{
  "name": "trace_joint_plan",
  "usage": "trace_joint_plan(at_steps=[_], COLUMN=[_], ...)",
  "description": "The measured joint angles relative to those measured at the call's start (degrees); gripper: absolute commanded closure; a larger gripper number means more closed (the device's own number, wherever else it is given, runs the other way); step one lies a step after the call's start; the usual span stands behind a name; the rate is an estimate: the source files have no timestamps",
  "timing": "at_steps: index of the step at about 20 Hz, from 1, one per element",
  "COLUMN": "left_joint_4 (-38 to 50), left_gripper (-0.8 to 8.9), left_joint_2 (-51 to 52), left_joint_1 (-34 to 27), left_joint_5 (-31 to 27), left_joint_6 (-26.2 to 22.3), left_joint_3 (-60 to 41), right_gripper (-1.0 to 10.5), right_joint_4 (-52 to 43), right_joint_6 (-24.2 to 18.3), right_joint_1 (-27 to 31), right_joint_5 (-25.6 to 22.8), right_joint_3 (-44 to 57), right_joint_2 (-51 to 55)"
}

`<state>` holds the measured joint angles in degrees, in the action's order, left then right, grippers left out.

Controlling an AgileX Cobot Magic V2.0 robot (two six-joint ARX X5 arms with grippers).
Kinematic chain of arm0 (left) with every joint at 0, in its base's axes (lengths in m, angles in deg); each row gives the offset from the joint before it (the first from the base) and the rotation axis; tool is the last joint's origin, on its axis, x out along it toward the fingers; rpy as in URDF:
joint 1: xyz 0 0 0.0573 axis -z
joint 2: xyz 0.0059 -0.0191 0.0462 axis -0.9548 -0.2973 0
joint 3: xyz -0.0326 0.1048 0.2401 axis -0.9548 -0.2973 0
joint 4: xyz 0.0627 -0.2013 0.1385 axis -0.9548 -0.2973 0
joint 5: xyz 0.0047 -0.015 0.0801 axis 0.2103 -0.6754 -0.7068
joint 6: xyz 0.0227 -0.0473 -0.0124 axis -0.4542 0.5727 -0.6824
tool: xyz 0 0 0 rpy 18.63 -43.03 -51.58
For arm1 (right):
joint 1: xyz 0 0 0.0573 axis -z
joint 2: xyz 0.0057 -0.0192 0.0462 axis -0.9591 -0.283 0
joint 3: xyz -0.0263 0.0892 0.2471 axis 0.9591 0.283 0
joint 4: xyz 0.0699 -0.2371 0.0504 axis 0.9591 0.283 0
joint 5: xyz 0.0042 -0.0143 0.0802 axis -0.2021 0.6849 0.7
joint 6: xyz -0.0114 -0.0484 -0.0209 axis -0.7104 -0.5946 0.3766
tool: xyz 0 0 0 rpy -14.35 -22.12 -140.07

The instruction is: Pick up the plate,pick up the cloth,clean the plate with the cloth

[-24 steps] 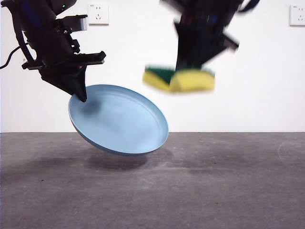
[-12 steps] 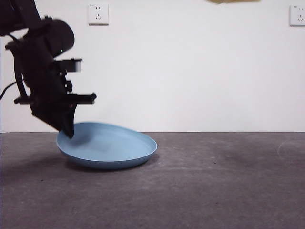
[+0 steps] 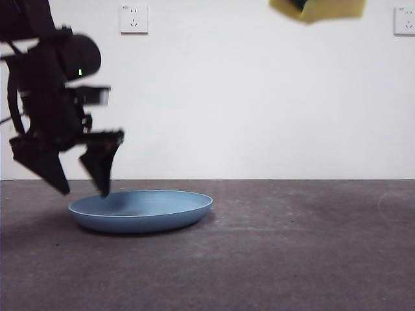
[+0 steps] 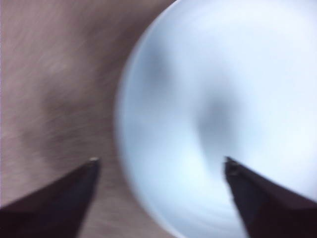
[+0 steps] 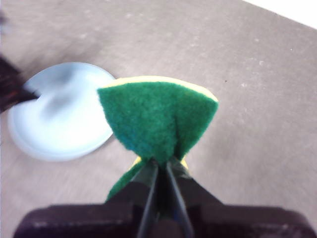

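Lying flat beneath the spread left claw — the plate.

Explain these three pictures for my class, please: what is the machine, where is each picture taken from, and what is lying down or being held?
It is a robot with two arms at a table, each ending in a gripper with two black jaws.

The front picture comes from a low camera looking across the table. The other two come from cameras on the arms' wrists, looking down past the jaws.

A light-blue plate lies flat on the grey table. The left gripper is over the plate's rim, jaws open, one on each side of the rim, holding nothing; its wrist picture shows the plate between the jaw tips.

The right gripper is raised high, its jaws shut on a sponge, which is yellow with a green top and pinched into a fold. In the front picture only the sponge shows, at the top edge.
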<state>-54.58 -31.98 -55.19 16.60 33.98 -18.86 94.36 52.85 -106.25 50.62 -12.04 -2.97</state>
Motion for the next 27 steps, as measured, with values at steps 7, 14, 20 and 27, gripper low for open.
trace_joint_plan(at_steps=[7, 14, 20, 27], left_joint_4=[-4.1, -9.5, -13.4, -13.2], left_gripper=[3.42, 3.42, 3.42, 3.42], left_joint_2=[20.5, 35.2, 37.2, 37.2], left_joint_1=[5.8, 7.8, 7.8, 7.8], left_joint_5=[6.2, 6.3, 6.3, 6.1], left_joint_6=[2.7, 5.0, 5.1, 5.1], left_joint_3=[0.0, 0.0, 0.0, 0.0], right_gripper=[9.6, 9.4, 6.3, 5.1], right_joint_4=[-9.4, -13.0, -13.2, -12.6], right_joint_6=[3.2, 7.0, 8.0, 8.3], right_joint_1=[0.8, 1.6, 2.1, 4.2], right_joint_5=[0.1, 6.1, 6.1, 6.1], right_joint_3=[0.0, 0.0, 0.0, 0.0], right_joint_2=[-19.3, -36.4, -38.6, -38.0])
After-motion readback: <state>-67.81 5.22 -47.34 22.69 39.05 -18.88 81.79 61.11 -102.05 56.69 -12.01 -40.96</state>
